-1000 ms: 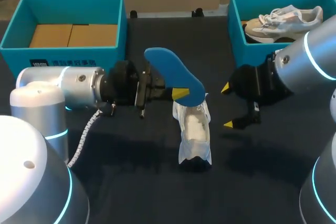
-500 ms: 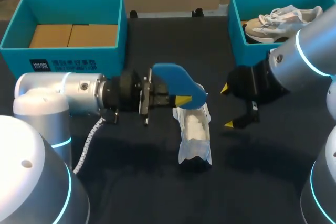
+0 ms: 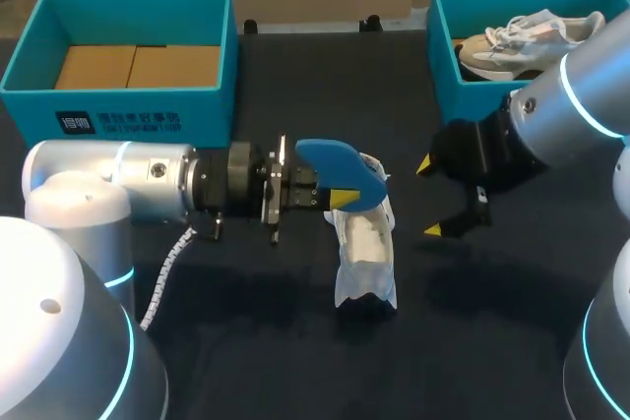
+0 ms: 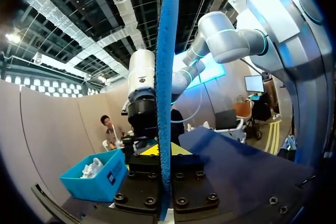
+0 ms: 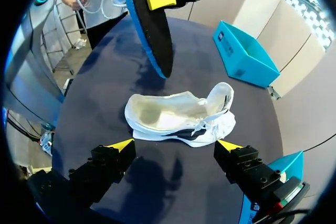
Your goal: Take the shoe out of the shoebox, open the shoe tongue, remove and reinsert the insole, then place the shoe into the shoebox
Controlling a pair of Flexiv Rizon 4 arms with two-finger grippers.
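Observation:
A white shoe (image 3: 364, 248) lies on the dark table, its opening showing in the right wrist view, where the shoe (image 5: 178, 119) sits just ahead of my right gripper (image 5: 175, 145). That right gripper (image 3: 429, 198) stands open to the shoe's right, touching nothing. My left gripper (image 3: 340, 196) is shut on a blue insole (image 3: 340, 169), held just above the shoe's far end. In the left wrist view the insole (image 4: 165, 93) stands edge-on between the jaws of the left gripper (image 4: 165, 153). The insole (image 5: 149, 19) hangs above and beyond the shoe.
A teal shoebox (image 3: 443, 66) at the back right holds a second pale shoe (image 3: 532, 36). Another teal box (image 3: 197, 105) with a cardboard floor stands at the back left. The left arm's body (image 3: 128, 179) lies across the table's left side.
My left gripper has carried the insole to the right and lower, tilting it more upright over the shoe. The right gripper has barely shifted and stays open.

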